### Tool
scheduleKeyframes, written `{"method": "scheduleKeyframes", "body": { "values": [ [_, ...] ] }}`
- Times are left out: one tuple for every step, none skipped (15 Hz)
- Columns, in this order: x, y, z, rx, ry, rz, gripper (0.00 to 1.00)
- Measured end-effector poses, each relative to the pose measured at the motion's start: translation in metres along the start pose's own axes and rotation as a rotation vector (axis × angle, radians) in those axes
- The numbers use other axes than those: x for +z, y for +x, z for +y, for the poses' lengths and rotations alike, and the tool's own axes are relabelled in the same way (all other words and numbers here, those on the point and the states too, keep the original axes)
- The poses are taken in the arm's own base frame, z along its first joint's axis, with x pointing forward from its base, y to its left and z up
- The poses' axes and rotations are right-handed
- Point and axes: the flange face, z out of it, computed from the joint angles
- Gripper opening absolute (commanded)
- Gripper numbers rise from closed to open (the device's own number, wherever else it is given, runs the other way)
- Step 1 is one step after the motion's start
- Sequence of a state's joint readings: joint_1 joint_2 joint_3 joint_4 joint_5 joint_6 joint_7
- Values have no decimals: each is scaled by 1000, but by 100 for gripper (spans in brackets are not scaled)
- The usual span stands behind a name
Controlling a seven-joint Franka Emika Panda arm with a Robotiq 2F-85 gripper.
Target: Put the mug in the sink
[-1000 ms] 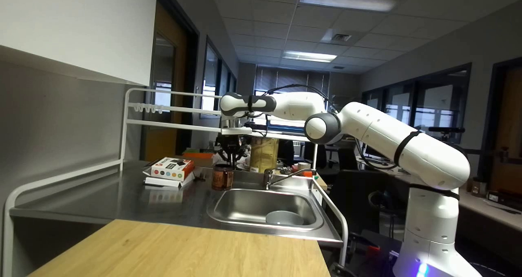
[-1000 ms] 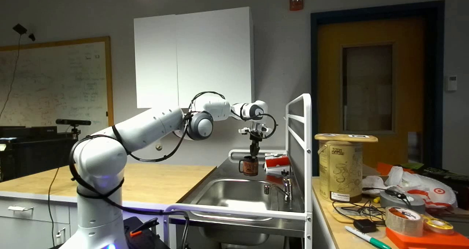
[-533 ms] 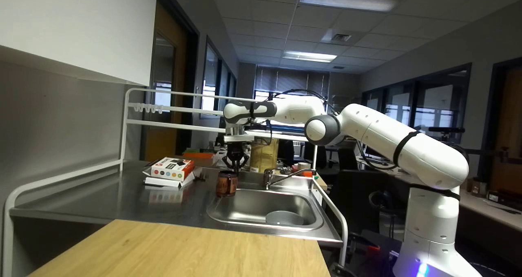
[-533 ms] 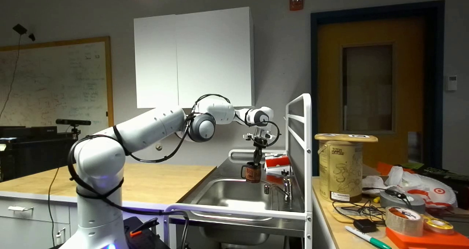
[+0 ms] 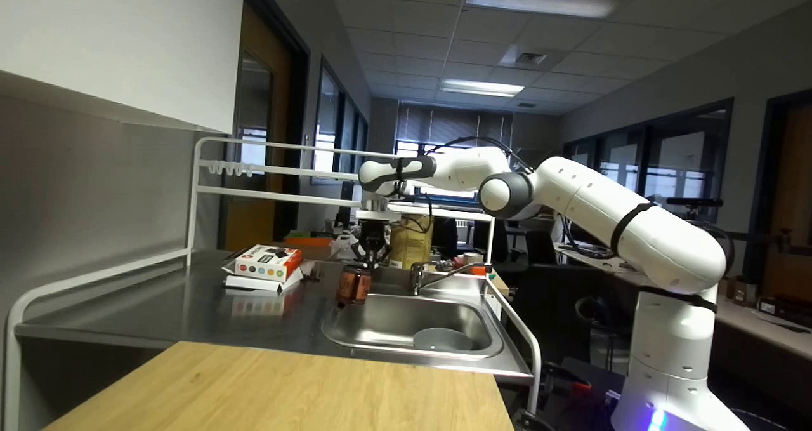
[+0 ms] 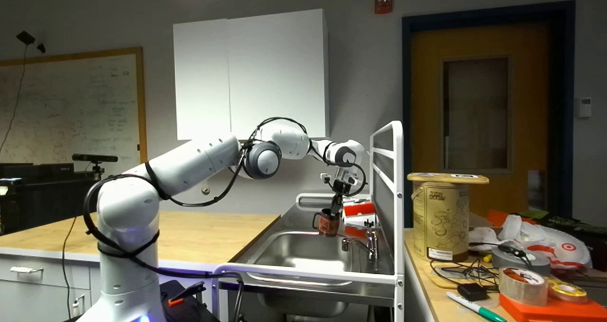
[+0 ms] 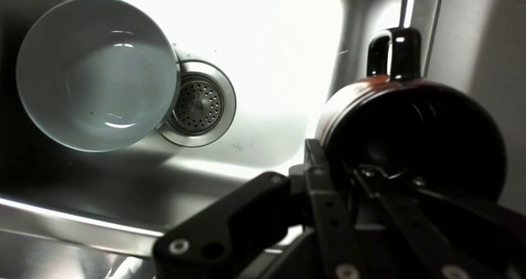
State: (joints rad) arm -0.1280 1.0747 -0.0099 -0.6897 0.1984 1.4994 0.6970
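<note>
The mug [image 5: 353, 285] is dark with a brown-orange printed side. It hangs tilted at the edge of the metal sink [image 5: 380, 311] in an exterior view. It also shows at the far end of the basin [image 6: 303, 252] in an exterior view, as the tilted mug [image 6: 328, 224] with its handle to the left. My gripper [image 6: 334, 209] is shut on the mug's rim from above. In the wrist view my gripper [image 7: 337, 164] has one finger outside the wall and the other in the dark mouth of the mug [image 7: 435, 135]. The inner fingertip is hard to see.
A pale bowl [image 7: 96, 73] stands in the sink beside the drain [image 7: 198, 104]. The faucet [image 6: 372, 243] stands on the sink's rack side. A white rail rack [image 6: 386, 170] runs along the counter. A red and white box [image 5: 266, 265] lies on the counter.
My gripper has carried the mug lower and from over the counter toward the basin, and toward the faucet side. In the last half second the mug and gripper have tilted.
</note>
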Motion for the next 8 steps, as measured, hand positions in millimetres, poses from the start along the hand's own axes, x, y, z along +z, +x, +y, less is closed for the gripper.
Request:
{"method": "scheduleKeyframes", "body": {
  "values": [
    [0, 1, 2, 5, 17, -6, 6],
    [0, 2, 4, 4, 35, -10, 6],
    [-1, 2, 6, -7, 53, -8, 6],
    [-1, 2, 7, -28, 68, 7, 6],
    [-1, 0, 7, -59, 79, 24, 6],
    [-1, -3, 6, -94, 82, 46, 6],
    [0, -8, 3, -131, 86, 73, 6],
    [1, -15, 0, -163, 77, 99, 6]
  ]
}}
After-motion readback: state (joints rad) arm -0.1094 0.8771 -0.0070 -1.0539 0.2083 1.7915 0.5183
